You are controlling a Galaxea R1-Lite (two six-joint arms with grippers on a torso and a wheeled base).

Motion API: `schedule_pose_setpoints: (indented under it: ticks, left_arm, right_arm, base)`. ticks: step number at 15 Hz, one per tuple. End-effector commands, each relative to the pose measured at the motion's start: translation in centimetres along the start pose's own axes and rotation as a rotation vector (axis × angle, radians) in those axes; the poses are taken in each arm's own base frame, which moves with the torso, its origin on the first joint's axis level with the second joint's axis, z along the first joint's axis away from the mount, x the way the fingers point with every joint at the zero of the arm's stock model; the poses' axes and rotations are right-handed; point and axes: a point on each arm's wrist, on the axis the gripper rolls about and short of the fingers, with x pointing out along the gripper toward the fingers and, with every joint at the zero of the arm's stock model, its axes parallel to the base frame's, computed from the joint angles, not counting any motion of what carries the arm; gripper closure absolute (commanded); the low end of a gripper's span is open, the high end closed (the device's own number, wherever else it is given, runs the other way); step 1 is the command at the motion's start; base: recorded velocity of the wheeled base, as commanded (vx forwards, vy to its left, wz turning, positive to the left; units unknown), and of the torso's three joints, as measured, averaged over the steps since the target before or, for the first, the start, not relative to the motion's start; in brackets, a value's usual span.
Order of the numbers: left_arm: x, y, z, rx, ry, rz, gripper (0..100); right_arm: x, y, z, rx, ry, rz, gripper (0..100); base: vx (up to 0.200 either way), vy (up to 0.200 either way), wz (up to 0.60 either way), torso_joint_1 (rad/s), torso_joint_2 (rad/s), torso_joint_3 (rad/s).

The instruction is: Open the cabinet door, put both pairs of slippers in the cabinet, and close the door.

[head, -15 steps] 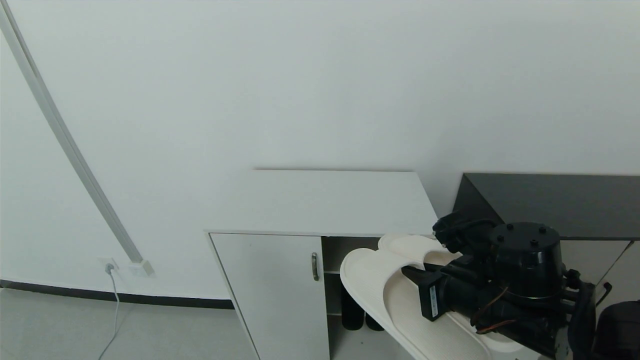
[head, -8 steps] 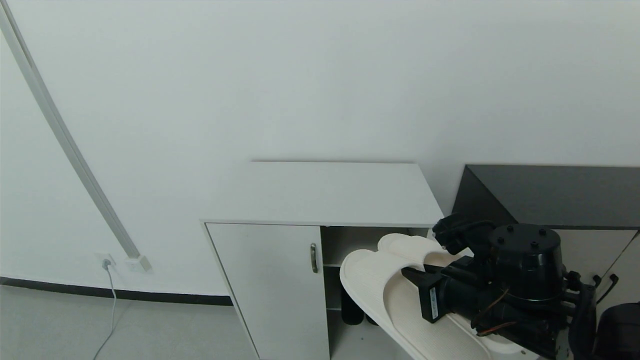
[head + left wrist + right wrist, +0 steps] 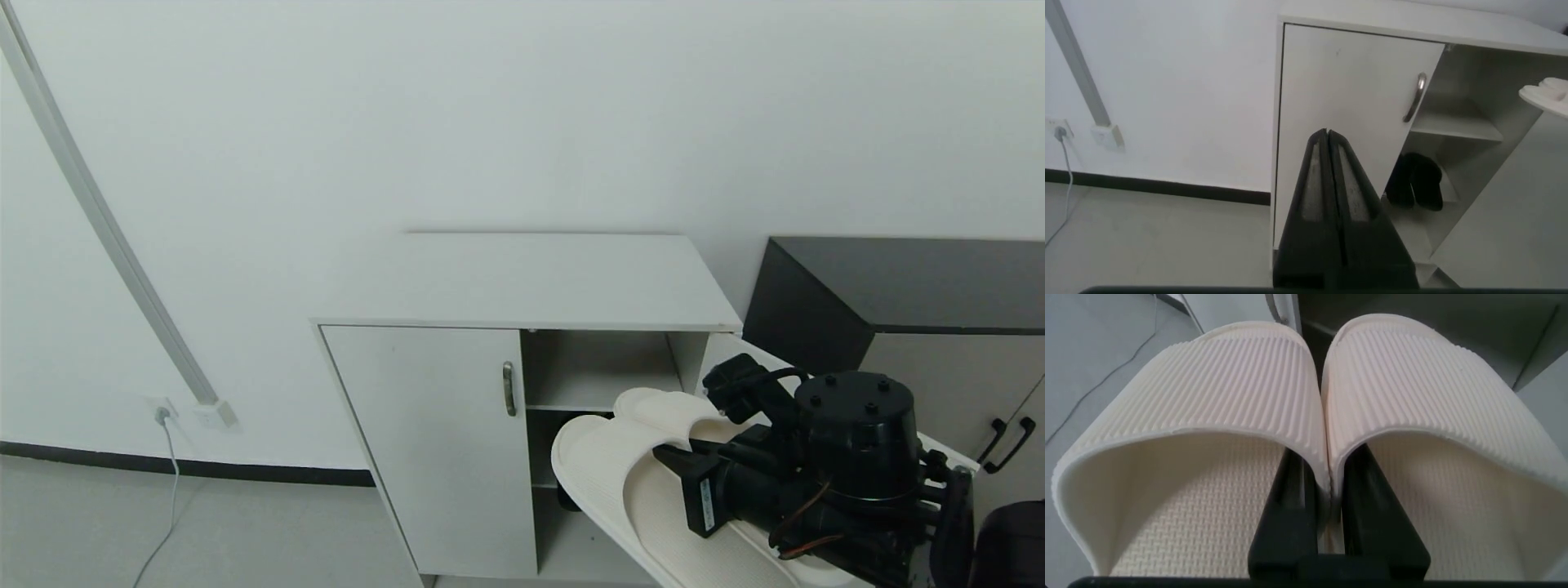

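Clamping the white slippers (image 3: pixel 1241 384) by their two touching inner walls, the right end effector (image 3: pixel 1327 502) has one dark finger (image 3: pixel 1288 518) tucked inside each shoe. The pair is carried side by side in the air, ribbed uppers on top and toes pointing away from the wrist. Just ahead of those toes stands the cabinet (image 3: pixel 531 278), its right door (image 3: pixel 737 347) swung open toward this end effector's side, while the left door (image 3: pixel 433 441) is shut, with its metal handle (image 3: pixel 508 389) at the inner edge. Inside the open half, beyond the held pair, a shelf (image 3: pixel 1454 126) crosses the space, and the black slippers (image 3: pixel 1417 180) sit in the compartment under it, close together. The left end effector (image 3: pixel 1327 143) is clenched with nothing between its fingers, and it hangs in front of the closed left door, with the black pair off to its far side. Outward from the right end effector, a dark unit (image 3: pixel 898 278) stands against the wall beside the cabinet. Past the left end effector, a wall socket (image 3: pixel 163 408) with a cable plugged in sits low on the wall above the floor (image 3: pixel 204 531).
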Motion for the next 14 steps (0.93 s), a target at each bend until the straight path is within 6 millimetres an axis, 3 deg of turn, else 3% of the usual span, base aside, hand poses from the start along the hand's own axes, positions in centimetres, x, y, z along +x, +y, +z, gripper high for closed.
schedule_pose_setpoints:
  ticks: [1, 14]
  left_arm:
    - [0.0, 0.0, 0.04, -0.001, 0.0, 0.0, 100]
    - [0.01, 0.0, -0.01, -0.001, 0.001, 0.001, 100]
  right_arm:
    - [-0.04, 0.02, -0.01, 0.0, 0.0, 0.001, 100]
    - [-0.17, -0.06, -0.46, -0.013, -0.009, 0.002, 100]
  base:
    - [0.0, 0.0, 0.0, -0.222, 0.54, 0.325]
    - [0.0, 0.0, 0.0, -0.177, 0.5, 0.323]
